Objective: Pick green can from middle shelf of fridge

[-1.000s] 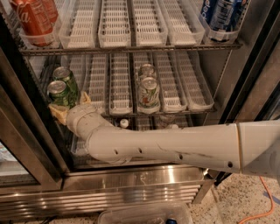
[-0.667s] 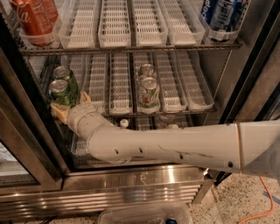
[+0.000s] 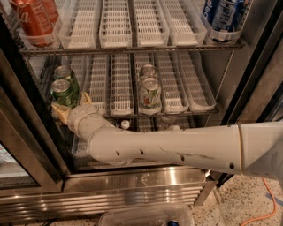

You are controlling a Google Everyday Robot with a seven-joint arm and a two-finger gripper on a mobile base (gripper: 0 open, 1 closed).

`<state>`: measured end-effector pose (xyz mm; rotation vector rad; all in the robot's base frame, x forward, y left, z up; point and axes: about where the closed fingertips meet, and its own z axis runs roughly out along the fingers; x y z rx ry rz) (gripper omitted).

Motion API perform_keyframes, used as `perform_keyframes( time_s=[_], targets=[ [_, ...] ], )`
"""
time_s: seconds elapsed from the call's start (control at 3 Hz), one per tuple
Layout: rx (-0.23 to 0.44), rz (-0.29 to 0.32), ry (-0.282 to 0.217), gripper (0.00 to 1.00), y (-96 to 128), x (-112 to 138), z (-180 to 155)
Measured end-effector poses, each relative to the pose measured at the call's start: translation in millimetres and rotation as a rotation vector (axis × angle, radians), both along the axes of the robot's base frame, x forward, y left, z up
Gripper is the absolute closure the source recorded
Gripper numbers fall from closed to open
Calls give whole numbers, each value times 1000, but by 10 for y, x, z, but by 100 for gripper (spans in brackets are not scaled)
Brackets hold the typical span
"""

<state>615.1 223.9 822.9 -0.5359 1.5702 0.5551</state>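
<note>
Two green cans stand one behind the other at the far left of the middle shelf (image 3: pixel 194 113) of the fridge (image 3: pixel 132 194): the front green can (image 3: pixel 63 92) and a second green can (image 3: pixel 63 73) behind it. My gripper (image 3: pixel 70 105) is at the base of the front green can, reaching in from the right on a long white arm (image 3: pixel 177 148). The can stands upright on the shelf. The gripper's wrist hides the can's lower part.
Two pale cans with green print (image 3: pixel 149 93) stand in a middle lane. Red cola cans (image 3: pixel 33 20) are at top left and blue cans (image 3: pixel 225 13) at top right. Dark door frames flank the opening. A clear bin (image 3: pixel 146 216) sits on the floor in front.
</note>
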Motion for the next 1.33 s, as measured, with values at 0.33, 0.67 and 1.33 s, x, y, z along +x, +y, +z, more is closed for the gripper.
perform_keyframes(
  time_s=[0.33, 0.67, 1.33],
  targets=[
    [6, -2, -2, 81, 13, 5, 1],
    [13, -3, -5, 100, 34, 4, 3],
    [31, 8, -18, 100, 102, -10, 37]
  ],
)
